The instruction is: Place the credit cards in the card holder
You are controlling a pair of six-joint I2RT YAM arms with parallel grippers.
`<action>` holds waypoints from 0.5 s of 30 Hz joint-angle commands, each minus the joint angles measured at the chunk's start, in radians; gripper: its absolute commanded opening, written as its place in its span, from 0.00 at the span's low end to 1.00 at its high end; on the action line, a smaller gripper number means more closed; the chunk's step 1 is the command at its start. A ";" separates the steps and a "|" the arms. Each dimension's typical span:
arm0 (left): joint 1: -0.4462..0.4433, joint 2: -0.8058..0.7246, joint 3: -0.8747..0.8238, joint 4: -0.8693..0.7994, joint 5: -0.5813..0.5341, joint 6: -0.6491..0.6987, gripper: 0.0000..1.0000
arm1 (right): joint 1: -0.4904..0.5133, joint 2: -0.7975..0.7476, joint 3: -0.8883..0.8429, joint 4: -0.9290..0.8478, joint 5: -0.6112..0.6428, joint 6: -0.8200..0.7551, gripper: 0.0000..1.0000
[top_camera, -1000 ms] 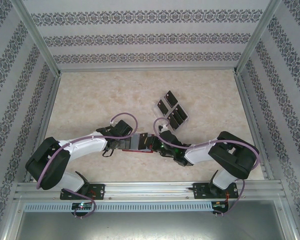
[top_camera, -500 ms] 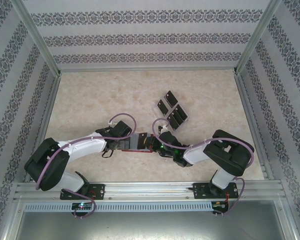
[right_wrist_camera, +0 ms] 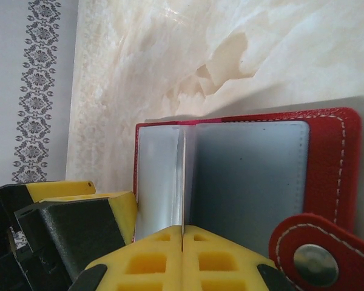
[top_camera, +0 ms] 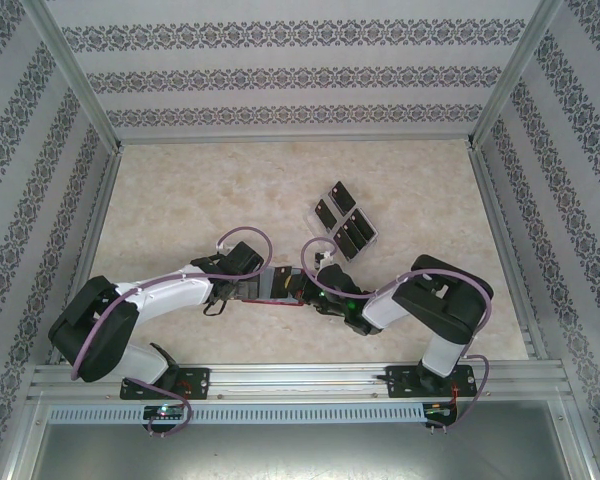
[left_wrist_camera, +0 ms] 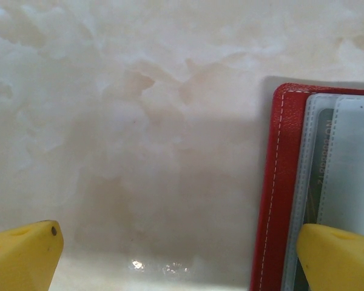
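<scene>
The red card holder (top_camera: 278, 284) lies open on the table between my two grippers. In the right wrist view its greyish sleeves (right_wrist_camera: 249, 176) and the snap tab (right_wrist_camera: 312, 254) face up. My right gripper (right_wrist_camera: 182, 233) is shut on one thin clear sleeve, which stands on edge. My left gripper (left_wrist_camera: 179, 257) is open; one yellow fingertip (left_wrist_camera: 337, 254) rests on the sleeves beside the holder's red edge (left_wrist_camera: 279, 182), the other over bare table. Several black credit cards (top_camera: 342, 222) lie behind the holder, apart from both grippers.
The cards rest in a transparent tray (top_camera: 372, 237) to the right of centre. Patterned walls and metal posts enclose the marble table (top_camera: 200, 190). Both arms stretch low across the near part of the table, their grippers (top_camera: 258, 287) (top_camera: 302, 288) close together.
The right arm's elbow has swung left and forward. Both grippers and the card holder stay almost where they were.
</scene>
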 commanded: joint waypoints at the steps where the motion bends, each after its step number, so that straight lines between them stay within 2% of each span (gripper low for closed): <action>1: 0.007 -0.015 -0.020 -0.049 -0.007 -0.015 1.00 | 0.012 0.036 -0.017 0.067 -0.015 0.023 0.00; 15: 0.007 -0.012 0.020 -0.129 -0.073 -0.012 1.00 | -0.038 0.120 -0.066 0.183 -0.075 0.031 0.00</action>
